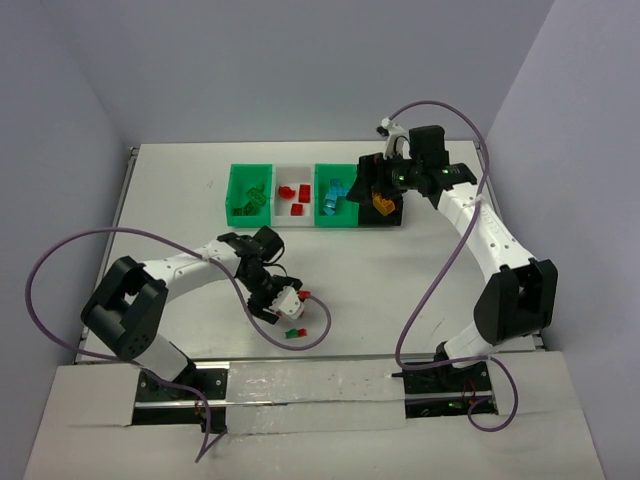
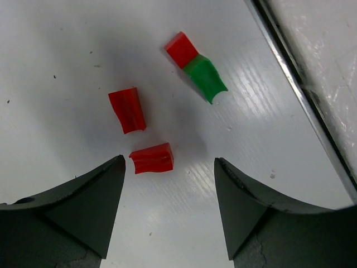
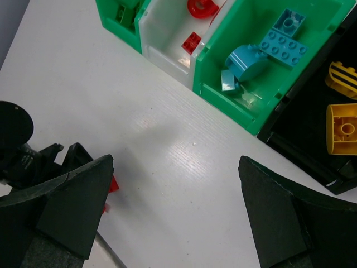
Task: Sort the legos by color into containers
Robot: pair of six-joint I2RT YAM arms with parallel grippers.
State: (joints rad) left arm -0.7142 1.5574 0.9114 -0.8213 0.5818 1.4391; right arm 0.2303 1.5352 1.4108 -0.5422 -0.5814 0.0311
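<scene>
Starting on the left: the left gripper [image 1: 285,305] hung low over the white tabletop [image 1: 170,190], close to its front edge, jaws parted and nothing pinched between them. From its wrist cam, a small red plastic brick [image 2: 151,158] lay flat just off the fingertips, closer to one finger than the other and touching neither as far as I could tell. A second red brick [image 2: 127,110] sat a bit beyond it, and a stacked red-and-green piece [image 2: 196,67] was furthest out, nearest the metal strip [image 2: 290,78] running along the table's edge. Not much room on that side.

Between those loose bricks and the bins was a wide bare patch of table, so plenty of space there.

The bins stood in a tight row, walls touching: a bright green plastic bin [image 1: 235,180] with green bricks [image 1: 252,200], a white plastic bin [image 1: 282,175] with red pieces [image 3: 192,40], a second green bin [image 1: 320,172] with cyan-blue bricks [image 3: 281,42], then a black plastic bin [image 1: 392,215] with yellow bricks [image 3: 341,128].

The right gripper [image 3: 176,167] hovered by the near edge of those last two bins, jaws spread wide and empty.
</scene>
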